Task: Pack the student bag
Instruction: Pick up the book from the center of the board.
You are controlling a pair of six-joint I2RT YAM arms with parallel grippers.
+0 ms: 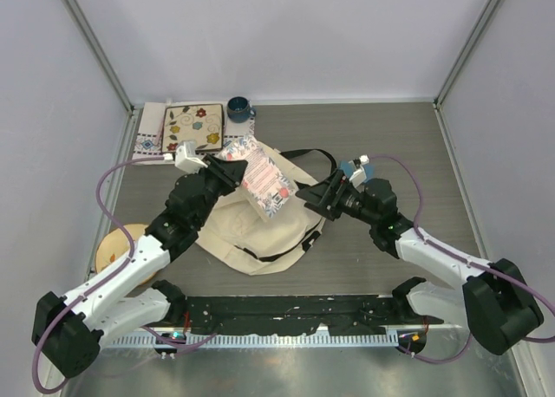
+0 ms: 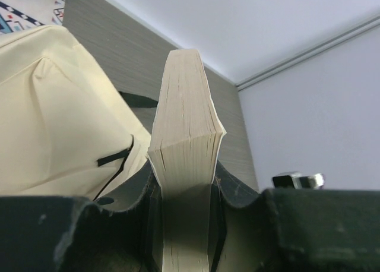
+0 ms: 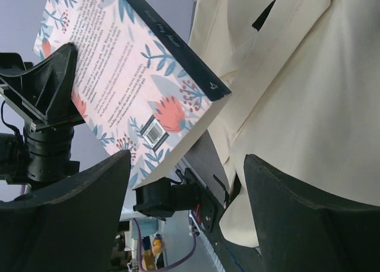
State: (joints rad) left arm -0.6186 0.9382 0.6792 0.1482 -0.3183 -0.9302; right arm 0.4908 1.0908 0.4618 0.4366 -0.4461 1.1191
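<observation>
The student bag (image 1: pixel 251 237) is lying slumped on the table (image 1: pixel 399 137), its cream fabric creasing and its black straps (image 1: pixel 303 157) trailing out from its far side. From these views, what is inside the bag cannot be told. No opening is showing clearly, and nothing is seen sitting in it.

A paperback book (image 1: pixel 264 185) with a pale floral cover is hanging over the far part of the bag, tilted, outside the fabric rather than in it. The left gripper (image 1: pixel 232 173) is reaching in from the bag's left, and its jaws are clamping narrowly on the book. The left wrist view is showing the block of pages pinched between the two fingers.

At the bag's right edge, the right gripper (image 1: pixel 315 198) is facing the bag and the book with its jaws standing wide and nothing between them. Whether a finger is touching the fabric cannot be told.

Beyond the bag, at the table's far left corner, a flowered flat item (image 1: pixel 195 128) is resting on a patterned cloth (image 1: pixel 152 141). A small blue cup (image 1: pixel 240 111) is standing just beside them, and its contents are not visible. To the bag's left, a round tan object (image 1: pixel 117 245) is lying partly hidden under the left arm.
</observation>
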